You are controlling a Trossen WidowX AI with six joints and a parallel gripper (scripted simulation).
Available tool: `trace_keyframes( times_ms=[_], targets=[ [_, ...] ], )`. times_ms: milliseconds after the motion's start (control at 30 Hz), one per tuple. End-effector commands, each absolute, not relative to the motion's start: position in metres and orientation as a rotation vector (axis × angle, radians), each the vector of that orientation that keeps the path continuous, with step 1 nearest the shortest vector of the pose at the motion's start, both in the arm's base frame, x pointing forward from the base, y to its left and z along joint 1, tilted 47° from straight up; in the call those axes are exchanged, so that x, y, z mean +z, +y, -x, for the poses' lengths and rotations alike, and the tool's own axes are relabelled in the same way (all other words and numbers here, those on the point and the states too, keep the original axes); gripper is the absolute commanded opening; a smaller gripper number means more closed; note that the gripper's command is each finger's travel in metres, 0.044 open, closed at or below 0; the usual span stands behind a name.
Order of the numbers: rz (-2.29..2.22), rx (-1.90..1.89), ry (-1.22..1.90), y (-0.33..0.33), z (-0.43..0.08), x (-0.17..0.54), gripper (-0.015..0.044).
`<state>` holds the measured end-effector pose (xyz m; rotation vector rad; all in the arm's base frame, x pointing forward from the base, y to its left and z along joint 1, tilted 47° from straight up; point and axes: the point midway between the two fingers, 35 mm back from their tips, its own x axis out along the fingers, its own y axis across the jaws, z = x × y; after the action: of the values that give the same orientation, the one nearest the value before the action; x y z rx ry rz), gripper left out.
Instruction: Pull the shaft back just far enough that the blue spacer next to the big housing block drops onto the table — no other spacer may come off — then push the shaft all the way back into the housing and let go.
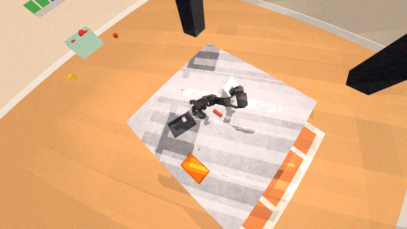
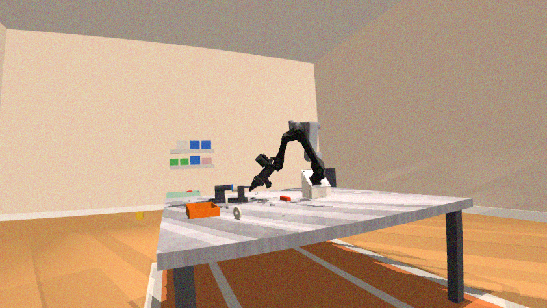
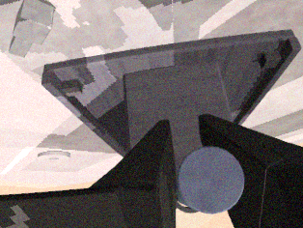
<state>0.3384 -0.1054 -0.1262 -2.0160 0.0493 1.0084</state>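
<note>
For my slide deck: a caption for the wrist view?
Gripper shut on the shaft's round end, dark fixture base beyond.

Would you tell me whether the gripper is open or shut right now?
Shut on the shaft: in the wrist view, both dark fingers flank its round end; the gripper sits at the fixture.

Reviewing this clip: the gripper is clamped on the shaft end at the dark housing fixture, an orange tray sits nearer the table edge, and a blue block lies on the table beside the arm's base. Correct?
Nearly. The block beside the arm's base is red, not blue, as the top view shows. The rest holds: the gripper is shut on the shaft end at the housing fixture, and the orange tray sits nearer the table edge.
</note>
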Motion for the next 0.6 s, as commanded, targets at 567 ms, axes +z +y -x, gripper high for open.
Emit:
trace_keyframes(
  times_ms=[567],
  targets=[
    [2.018, 1.009, 0.046, -0.1043, -0.3358, -0.1255, 0.0000]
  ],
)
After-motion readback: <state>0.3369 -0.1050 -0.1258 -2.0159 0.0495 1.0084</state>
